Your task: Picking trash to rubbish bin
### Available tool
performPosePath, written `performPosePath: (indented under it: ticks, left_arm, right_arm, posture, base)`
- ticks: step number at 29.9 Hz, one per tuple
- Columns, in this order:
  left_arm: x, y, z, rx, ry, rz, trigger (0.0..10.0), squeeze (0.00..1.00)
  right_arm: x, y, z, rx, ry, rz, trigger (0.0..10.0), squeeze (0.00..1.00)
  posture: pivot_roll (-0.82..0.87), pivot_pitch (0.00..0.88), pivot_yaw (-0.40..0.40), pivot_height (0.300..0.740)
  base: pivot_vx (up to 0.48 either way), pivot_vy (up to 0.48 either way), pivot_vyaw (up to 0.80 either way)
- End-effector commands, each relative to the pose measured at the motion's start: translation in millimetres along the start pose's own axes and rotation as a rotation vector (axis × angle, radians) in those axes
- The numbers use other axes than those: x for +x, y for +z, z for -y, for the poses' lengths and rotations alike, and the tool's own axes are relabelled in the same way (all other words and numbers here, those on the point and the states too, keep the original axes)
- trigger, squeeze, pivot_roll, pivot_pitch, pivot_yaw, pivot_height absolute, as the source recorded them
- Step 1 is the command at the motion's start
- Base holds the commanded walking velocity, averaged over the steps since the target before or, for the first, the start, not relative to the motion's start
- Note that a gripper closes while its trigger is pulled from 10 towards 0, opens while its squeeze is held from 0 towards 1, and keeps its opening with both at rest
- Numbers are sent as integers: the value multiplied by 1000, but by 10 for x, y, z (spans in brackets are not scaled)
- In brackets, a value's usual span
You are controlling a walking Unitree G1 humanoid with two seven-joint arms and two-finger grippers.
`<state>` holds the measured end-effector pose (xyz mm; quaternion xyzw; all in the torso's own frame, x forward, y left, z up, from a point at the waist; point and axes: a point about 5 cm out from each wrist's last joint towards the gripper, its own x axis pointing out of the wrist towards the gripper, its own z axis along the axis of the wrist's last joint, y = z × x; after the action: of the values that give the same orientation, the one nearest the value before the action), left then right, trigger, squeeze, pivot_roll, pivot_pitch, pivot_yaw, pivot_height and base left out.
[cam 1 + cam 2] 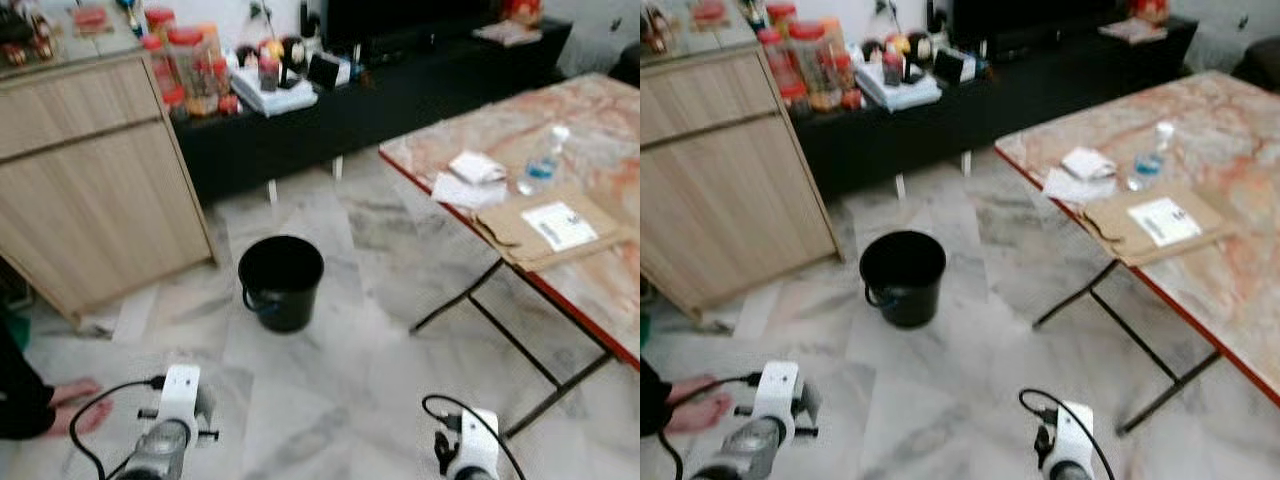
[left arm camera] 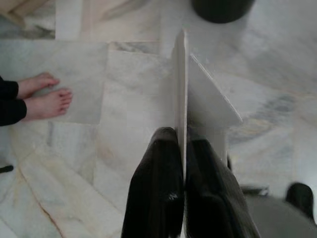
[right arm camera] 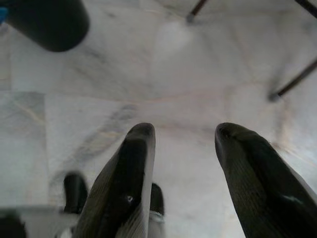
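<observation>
The rubbish bin is a black bucket (image 1: 281, 280) standing on the marble floor ahead of me, between the wooden cabinet and the table. My left gripper (image 2: 182, 136) is shut on a flat white piece of card (image 2: 208, 104), seen edge on and sticking out past the fingertips toward the bin (image 2: 220, 7). Held high over the floor, my right gripper (image 3: 183, 131) is open with nothing between its fingers (image 3: 133, 168); the bin (image 3: 47, 22) lies ahead of it. On the table lie white crumpled paper (image 1: 476, 166) and a plastic bottle (image 1: 543, 160).
A folding table (image 1: 600, 290) with a marble-pattern top and thin metal legs stands at the right, carrying a brown envelope (image 1: 545, 228). A wooden cabinet (image 1: 90, 190) fills the left. A low black shelf (image 1: 400, 90) with clutter runs along the back. A person's bare feet (image 2: 44, 96) rest on the floor at my left.
</observation>
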<state>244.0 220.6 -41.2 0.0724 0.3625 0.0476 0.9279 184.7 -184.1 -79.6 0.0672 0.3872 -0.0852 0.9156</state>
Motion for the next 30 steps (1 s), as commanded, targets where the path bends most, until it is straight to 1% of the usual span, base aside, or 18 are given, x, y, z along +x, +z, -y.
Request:
performPosePath:
  ticks: [1,17,19,22,24,30]
  left_arm:
    - [-2,-12,-63,8,15,-13,10000,0]
    - [-1,-4,-64,13,12,-11,10000,0]
    - [0,-1,-63,14,11,-10,10000,0]
    - [0,-3,-61,15,11,-10,10000,0]
    - [0,-3,-57,15,10,-10,10000,0]
    - [1,4,-44,27,4,-5,10000,0]
  right_arm:
    - [10,16,-70,-1,20,1,10000,0]
    - [11,14,-138,-46,51,3,10000,0]
    - [10,11,-150,-62,58,1,10000,0]
    - [9,6,-151,-59,57,-1,10000,0]
    - [8,6,-144,-45,53,2,10000,0]
    - [5,-3,-141,-39,51,-1,10000,0]
  posture:
    - [122,131,-9,740]
    - [133,135,-8,740]
    - [135,135,-8,740]
    - [135,135,-8,740]
    - [133,134,-7,740]
    - [133,135,-6,740]
  base:
    - [480,0,0]
    - [480,0,0]
    - [480,0,691]
    - [480,0,800]
    - [480,0,0]
    - [480,0,0]
